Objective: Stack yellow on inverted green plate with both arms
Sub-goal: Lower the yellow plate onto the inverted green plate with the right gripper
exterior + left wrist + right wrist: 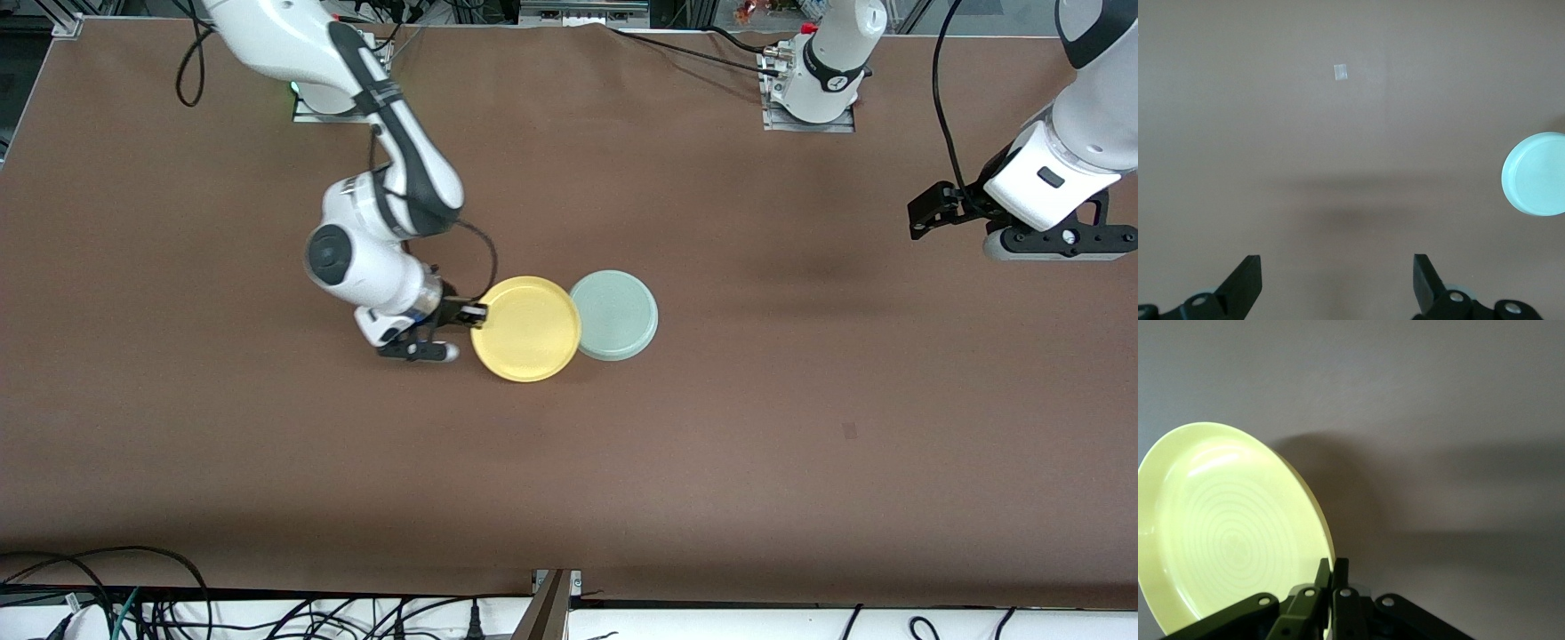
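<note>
We are pinching the yellow plate [526, 329] by its rim in the right claw [473, 313], beside the inverted green plate [613, 315] awaiting it on the desk [711, 444], while the left claw [1338, 283] is waiting wide apart

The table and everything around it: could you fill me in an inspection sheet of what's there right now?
Surface: brown table, one small pale mark.
Job's things: yellow plate lifted by its rim, its edge overlapping the green plate, which lies upside down.
Clutter: nothing seen.
Hands: right hand shut on yellow plate's rim; left hand open, waiting over the left arm's end.
Cables: black cables along the near edge.
Surroundings: metal frame.
</note>
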Controlling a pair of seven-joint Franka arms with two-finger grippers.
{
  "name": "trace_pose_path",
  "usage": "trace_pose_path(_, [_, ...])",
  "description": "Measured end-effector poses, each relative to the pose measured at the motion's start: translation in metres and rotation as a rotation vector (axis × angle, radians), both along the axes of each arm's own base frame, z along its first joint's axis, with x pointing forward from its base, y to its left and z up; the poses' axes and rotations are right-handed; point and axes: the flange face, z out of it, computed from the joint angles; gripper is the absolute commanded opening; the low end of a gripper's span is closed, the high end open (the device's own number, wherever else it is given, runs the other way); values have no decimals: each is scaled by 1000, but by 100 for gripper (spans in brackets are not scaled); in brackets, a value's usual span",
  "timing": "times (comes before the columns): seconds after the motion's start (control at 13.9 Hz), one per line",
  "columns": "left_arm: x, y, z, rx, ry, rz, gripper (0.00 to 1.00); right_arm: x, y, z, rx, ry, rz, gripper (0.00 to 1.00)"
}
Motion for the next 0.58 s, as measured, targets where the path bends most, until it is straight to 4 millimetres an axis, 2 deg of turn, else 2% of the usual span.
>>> trace_pose_path(0.14, [1,-2,8,-2,-16,-5,100,-22,41,-18,-6,-23,-44,0])
trace_pose_path(0.29, [3,-3,13,-3,-27,-7,100,-44,73,-34,-8,-43,-68,0])
trace_pose_path(0.43, [5,-1,13,-4,-30,-5,100,-58,91,-40,-10,-42,-70,0])
trace_pose_path(0.58, [6,-1,12,-5,-29,-4,100,-62,96,-39,-8,-43,-67,0])
